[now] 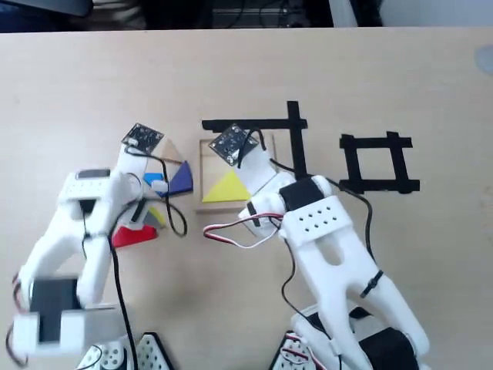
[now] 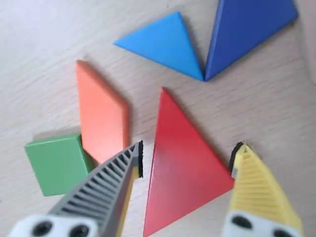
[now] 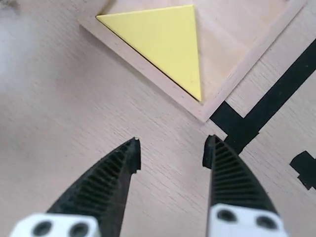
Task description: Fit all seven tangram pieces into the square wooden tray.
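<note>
The square wooden tray (image 1: 209, 158) lies mid-table with a yellow triangle (image 1: 226, 187) inside it. Left of the tray lie the loose pieces: a red triangle (image 2: 182, 163), an orange parallelogram (image 2: 101, 116), a green square (image 2: 54, 163), a light blue triangle (image 2: 160, 42) and a dark blue triangle (image 2: 247, 29). My left gripper (image 2: 190, 155) is open and straddles the red triangle, one finger on each side. My right gripper (image 3: 172, 145) is open over bare table just off a corner of the tray (image 3: 143, 66), holding nothing. Only a sharp tip of the yellow triangle (image 3: 165, 39) reaches into that corner.
Black tape lines (image 1: 296, 139) run along the tray's far and right sides. A taped square outline (image 1: 377, 163) sits further right. A tape strip (image 3: 266, 103) passes close to my right gripper. Cables trail from both arms across the near table.
</note>
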You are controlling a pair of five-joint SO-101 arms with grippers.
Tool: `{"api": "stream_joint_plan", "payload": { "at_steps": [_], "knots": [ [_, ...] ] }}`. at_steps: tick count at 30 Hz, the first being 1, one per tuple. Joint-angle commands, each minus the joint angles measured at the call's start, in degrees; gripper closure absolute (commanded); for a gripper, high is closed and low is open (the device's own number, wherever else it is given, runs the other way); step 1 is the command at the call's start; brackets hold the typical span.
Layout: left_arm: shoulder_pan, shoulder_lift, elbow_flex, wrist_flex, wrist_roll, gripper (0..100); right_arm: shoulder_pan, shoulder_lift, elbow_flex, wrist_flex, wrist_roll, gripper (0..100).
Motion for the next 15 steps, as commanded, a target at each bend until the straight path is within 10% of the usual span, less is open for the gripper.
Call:
{"api": "stream_joint_plan", "payload": {
  "at_steps": [1,15],
  "knots": [
    [0.6,-13.2,5.2,-1.5,-0.6,67,-1.0,0.1,-0.2,-0.8,0.5,77.3],
    [1.6,-19.8,11.6,6.6,-0.2,67,-1.0,0.0,0.0,-0.7,0.4,77.3]
  ]
}}
